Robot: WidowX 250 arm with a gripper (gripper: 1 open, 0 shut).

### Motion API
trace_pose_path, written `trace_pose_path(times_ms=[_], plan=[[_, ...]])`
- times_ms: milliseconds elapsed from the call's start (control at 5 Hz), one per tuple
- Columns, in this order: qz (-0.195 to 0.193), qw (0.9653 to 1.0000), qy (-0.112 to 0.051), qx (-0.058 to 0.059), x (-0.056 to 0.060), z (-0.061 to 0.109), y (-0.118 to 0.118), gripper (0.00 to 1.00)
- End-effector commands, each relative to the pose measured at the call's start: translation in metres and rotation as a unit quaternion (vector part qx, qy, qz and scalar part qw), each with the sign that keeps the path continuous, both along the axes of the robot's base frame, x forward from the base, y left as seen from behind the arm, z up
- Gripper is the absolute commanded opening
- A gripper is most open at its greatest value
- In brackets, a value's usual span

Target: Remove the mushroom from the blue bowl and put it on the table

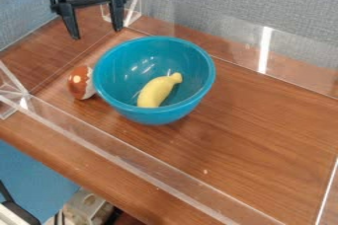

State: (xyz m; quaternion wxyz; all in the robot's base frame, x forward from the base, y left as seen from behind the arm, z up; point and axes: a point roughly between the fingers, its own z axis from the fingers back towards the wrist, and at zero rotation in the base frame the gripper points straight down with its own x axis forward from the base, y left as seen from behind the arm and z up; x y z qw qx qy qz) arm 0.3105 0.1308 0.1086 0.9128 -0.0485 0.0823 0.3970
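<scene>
The mushroom [83, 82] already lies on the table [251, 120], below the gripper [90, 22] and touching the blue bowl [156, 79], which holds only a yellow banana [158, 91], so the empty, wide-open gripper likely need only pull clear.

Table [251, 130] with blue bowl [154, 79], mushroom [83, 82]
</scene>
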Motion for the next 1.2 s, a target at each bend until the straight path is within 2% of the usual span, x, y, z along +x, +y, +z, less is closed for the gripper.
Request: trace_pose_path(times_ms=[0,400,600,800,1000], plan=[[0.010,0.9997,-0.018,0.011,0.004,0.015,0.009,1.00],[0.038,0.9992,0.010,-0.004,-0.005,0.012,-0.007,1.00],[0.026,0.9994,0.023,-0.009,-0.011,0.012,-0.016,1.00],[0.013,0.9992,0.037,-0.013,-0.019,0.014,-0.016,1.00],[0.009,0.9984,0.051,-0.024,-0.025,0.016,-0.010,1.00]])
